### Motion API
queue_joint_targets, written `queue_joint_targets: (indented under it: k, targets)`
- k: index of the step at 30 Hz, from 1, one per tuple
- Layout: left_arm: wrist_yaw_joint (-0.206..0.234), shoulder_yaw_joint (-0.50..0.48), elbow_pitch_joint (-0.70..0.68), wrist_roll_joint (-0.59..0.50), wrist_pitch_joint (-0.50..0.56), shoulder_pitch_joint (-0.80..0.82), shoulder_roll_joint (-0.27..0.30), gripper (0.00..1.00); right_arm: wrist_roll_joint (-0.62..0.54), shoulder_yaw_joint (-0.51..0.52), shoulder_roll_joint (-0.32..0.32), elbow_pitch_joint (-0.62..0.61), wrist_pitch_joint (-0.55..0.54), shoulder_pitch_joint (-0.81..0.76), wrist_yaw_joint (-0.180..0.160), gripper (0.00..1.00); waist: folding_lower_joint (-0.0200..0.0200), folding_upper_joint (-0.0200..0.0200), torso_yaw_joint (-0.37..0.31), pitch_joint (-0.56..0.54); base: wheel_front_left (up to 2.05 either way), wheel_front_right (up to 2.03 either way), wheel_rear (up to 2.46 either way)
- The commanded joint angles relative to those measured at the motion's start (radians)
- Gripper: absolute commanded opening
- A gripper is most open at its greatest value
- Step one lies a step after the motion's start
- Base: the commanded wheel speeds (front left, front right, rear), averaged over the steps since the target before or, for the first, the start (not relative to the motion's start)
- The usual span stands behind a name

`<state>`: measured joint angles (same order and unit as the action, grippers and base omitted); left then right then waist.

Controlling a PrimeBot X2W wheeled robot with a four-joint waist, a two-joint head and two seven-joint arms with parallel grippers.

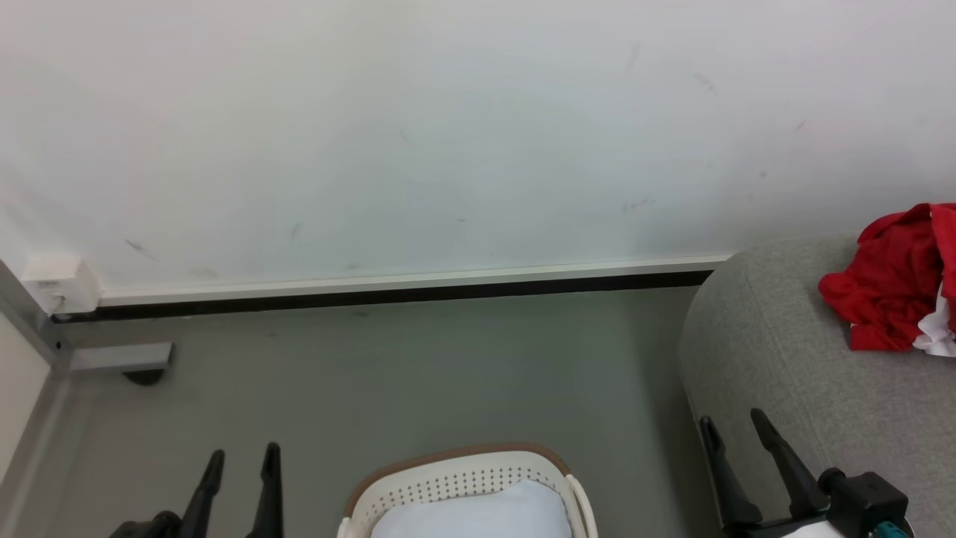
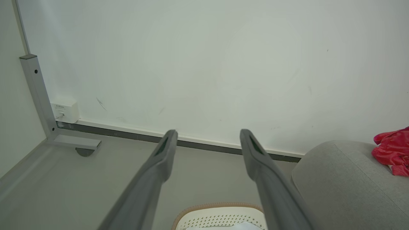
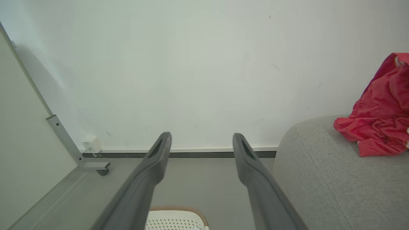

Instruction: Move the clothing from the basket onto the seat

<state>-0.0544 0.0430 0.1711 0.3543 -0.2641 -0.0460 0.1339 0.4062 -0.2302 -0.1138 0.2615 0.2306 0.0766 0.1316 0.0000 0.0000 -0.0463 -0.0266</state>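
Left pincer (image 1: 245,450), right pincer (image 1: 732,417) low (both agape), flanking basket (image 1: 448,484).

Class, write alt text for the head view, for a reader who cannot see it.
A red garment lies crumpled on a grey seat at right. Below centre, a cream basket holds a pale cloth; the open left pincer and right pincer flank it.

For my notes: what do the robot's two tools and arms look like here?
Both the left tool and right tool have two long, dark, tapering fingers with a slim recessed slot near each tip. Behind the right tool sit a black blocky mount, a teal fitting and a pale forearm edge.
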Motion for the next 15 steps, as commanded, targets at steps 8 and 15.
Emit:
queue_joint_targets:
  k: [8,15]
  targets:
    - [-0.044,-0.052,0.024,-0.067,0.000,0.008,-0.038,1.00,-0.010,-0.006,0.001,0.024,0.019,0.025,-0.002,1.00,0.0000,0.0000,0.007,-0.001,0.00,0.00,0.00]
    - [-0.061,-0.065,0.028,-0.077,0.000,0.004,-0.055,0.00,-0.002,-0.011,0.003,0.034,0.016,0.019,0.000,0.00,0.0000,0.0000,0.005,-0.001,0.00,0.00,0.00]
